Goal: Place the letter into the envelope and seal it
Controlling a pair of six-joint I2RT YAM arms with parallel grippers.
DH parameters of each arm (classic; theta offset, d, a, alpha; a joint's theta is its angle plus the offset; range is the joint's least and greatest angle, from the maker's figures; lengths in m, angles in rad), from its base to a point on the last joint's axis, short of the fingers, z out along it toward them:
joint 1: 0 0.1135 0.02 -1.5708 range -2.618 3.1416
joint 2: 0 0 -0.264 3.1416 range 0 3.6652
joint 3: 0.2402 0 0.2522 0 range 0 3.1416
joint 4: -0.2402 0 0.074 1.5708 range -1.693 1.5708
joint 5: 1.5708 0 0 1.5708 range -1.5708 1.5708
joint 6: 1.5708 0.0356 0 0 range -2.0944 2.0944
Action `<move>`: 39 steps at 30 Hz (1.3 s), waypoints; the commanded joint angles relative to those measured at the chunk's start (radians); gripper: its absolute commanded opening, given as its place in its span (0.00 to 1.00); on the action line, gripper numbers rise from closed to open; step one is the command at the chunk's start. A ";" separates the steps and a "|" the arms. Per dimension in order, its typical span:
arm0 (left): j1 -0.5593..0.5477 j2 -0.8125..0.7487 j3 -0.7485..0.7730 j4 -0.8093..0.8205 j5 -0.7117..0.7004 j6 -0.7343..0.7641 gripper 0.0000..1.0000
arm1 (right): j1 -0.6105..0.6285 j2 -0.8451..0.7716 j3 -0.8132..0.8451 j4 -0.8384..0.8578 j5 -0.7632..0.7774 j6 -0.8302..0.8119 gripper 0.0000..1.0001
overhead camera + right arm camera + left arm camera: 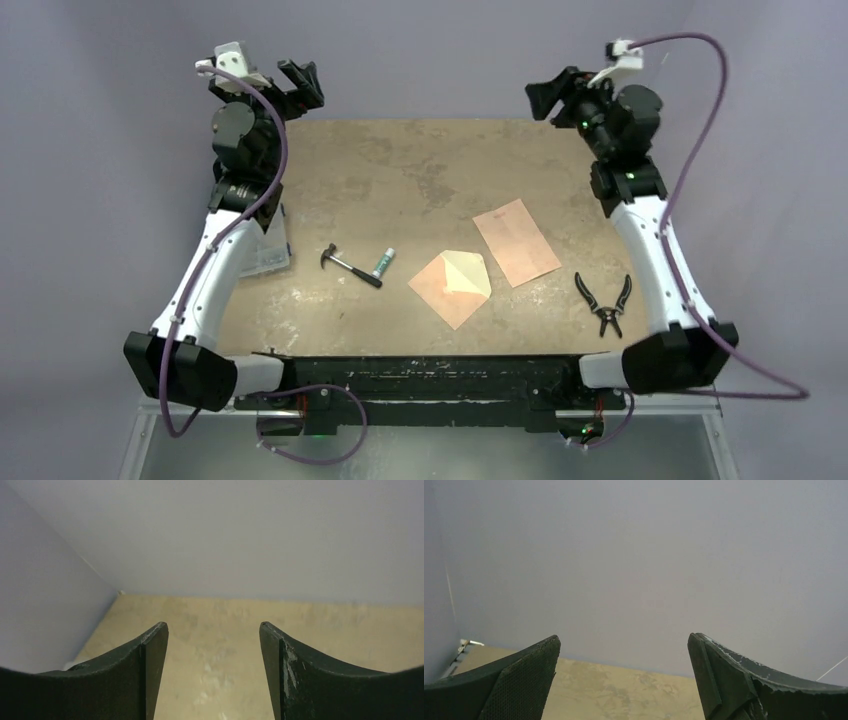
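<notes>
Our left claw (300,82) and right claw (547,98) hang released; first step ahead: we should grasp the letter (516,242).

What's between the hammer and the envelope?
A small white-and-teal tube, lying close to the handle end of the hammer, left of the envelope. Only the top external view shows it; both wrist cameras miss it.

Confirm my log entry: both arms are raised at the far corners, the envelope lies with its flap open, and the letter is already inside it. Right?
No. The top view shows the letter lying flat beside the envelope, to its right, not inside it. The rest of the entry holds.
</notes>
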 commanded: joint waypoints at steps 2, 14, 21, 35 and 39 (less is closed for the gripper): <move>0.003 0.063 0.025 -0.097 -0.043 -0.090 0.99 | -0.004 0.207 -0.002 -0.318 0.004 0.083 0.69; 0.014 0.176 -0.065 -0.098 0.062 -0.169 0.99 | -0.005 0.443 -0.052 -0.430 0.045 0.086 0.68; 0.013 0.376 0.045 -0.250 0.384 -0.228 0.98 | -0.004 0.512 -0.100 -0.473 0.193 0.035 0.66; -0.235 0.748 0.081 -0.096 0.708 -0.502 0.87 | -0.022 0.332 -0.385 -0.491 0.168 0.140 0.67; -0.277 0.827 0.091 -0.067 0.707 -0.575 0.81 | -0.021 0.295 -0.459 -0.487 0.157 0.160 0.67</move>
